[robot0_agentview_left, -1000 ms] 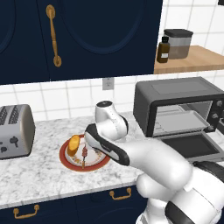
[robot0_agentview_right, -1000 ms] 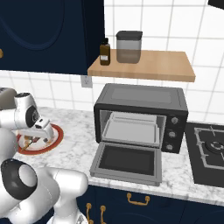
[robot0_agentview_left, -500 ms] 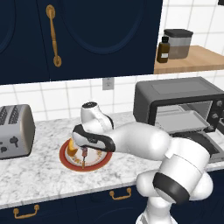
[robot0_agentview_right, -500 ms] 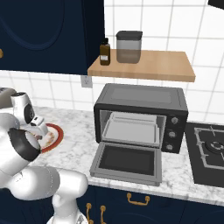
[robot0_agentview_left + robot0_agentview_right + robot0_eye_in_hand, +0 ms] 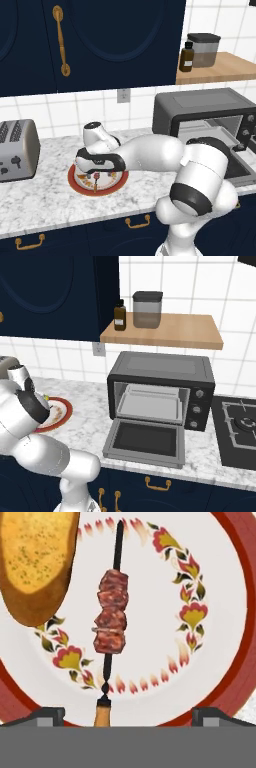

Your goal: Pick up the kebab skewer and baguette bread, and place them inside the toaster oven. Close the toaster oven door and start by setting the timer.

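Observation:
The kebab skewer (image 5: 111, 622) lies across the middle of a red-rimmed, flower-patterned plate (image 5: 245, 612), its wooden handle pointing toward my fingers. The golden baguette bread (image 5: 35, 562) rests on the same plate just beside the skewer. My gripper (image 5: 128, 716) hangs open right above the plate (image 5: 73, 180), one fingertip on each side of the skewer's handle end, holding nothing. From the left base view the gripper (image 5: 96, 172) hovers over the plate's centre. The dark toaster oven (image 5: 162, 391) stands to the right with its door (image 5: 145, 438) dropped open and a tray inside.
A silver two-slot toaster (image 5: 17, 149) stands left of the plate. Above the oven a wooden shelf (image 5: 165, 331) carries a brown bottle and a dark jar. A black stovetop (image 5: 237, 431) lies right of the oven. Navy cabinets hang overhead.
The hand has swung left and come down over the plate, now covering the bread in the left base view. The jaws stay open, and plate, food and oven have not moved.

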Motion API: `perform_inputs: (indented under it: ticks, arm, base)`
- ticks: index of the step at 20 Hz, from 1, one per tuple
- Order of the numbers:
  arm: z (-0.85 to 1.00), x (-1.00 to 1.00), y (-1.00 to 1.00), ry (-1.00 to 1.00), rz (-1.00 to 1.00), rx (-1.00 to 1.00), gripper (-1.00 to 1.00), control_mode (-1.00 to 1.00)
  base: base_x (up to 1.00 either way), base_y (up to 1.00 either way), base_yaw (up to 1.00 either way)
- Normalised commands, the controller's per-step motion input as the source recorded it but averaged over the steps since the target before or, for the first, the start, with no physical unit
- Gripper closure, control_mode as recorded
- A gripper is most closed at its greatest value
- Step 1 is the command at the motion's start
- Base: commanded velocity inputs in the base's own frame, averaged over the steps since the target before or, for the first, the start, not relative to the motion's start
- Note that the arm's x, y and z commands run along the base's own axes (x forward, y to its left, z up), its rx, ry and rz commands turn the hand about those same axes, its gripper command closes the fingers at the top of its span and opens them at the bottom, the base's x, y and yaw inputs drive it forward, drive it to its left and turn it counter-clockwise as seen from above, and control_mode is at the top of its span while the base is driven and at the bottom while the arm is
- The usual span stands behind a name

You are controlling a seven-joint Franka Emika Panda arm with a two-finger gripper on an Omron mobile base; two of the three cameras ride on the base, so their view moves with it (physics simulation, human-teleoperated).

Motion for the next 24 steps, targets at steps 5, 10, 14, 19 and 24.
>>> perform_inputs:
  ticks: [5,10,14,19,24]
  arm:
    - [-0.14,0.17,0.08,0.0,0.0,0.0,-1.0,-1.0]
    - [-0.26,0.26,0.0,-0.01,0.0,0.0,-1.0,-1.0]
    - [-0.13,0.33,0.1,0.0,-0.01,0.0,-1.0,-1.0]
    - [-0.14,0.3,0.02,0.0,0.0,0.0,-1.0,-1.0]
    - [-0.28,0.21,0.02,0.0,0.0,0.0,-1.0,-1.0]
  base:
    - [0.0,0.0,0.0]
    - [0.0,0.0,0.0]
    - [0.0,0.0,0.0]
    - [0.0,0.0,0.0]
    - [0.0,0.0,0.0]
